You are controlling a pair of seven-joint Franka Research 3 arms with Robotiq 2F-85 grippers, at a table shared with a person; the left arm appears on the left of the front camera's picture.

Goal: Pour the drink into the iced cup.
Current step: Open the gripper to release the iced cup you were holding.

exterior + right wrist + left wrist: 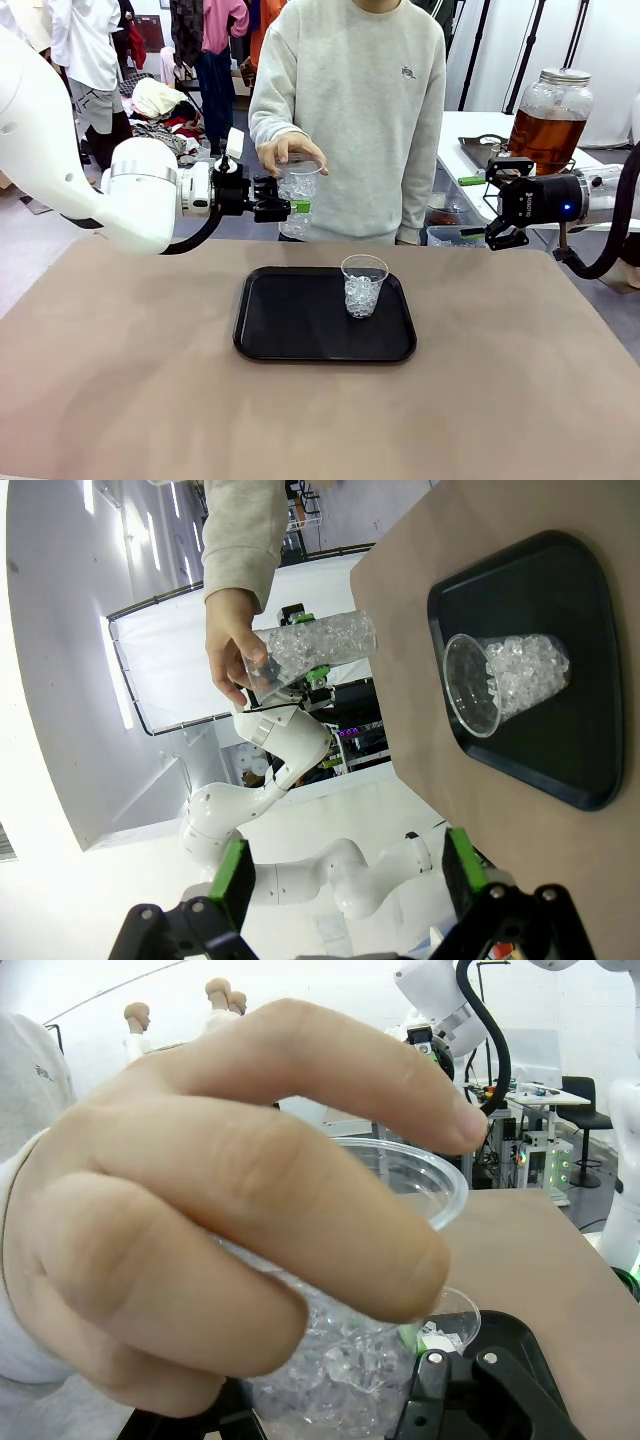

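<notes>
A clear plastic cup of ice (297, 195) hangs in the air above the table's far edge. My left gripper (290, 207) is shut on its side, and a person's hand (285, 150) grips its rim from above. In the left wrist view the hand (230, 1220) covers most of the cup (340, 1360). A second iced cup (362, 285) stands upright on a black tray (270, 330). The drink (548, 135), amber in a glass jar with a metal lid, stands on a side table at the far right. My right gripper (492, 205) is open beside it, green-padded fingers apart (345, 875).
The person stands at the far side behind the held cup. The right wrist view shows the tray (590, 770), the cup on it (505, 680) and the held cup (315, 645). The side table holds a dark tray (480, 150). Bare brown tabletop (120, 380) surrounds the tray.
</notes>
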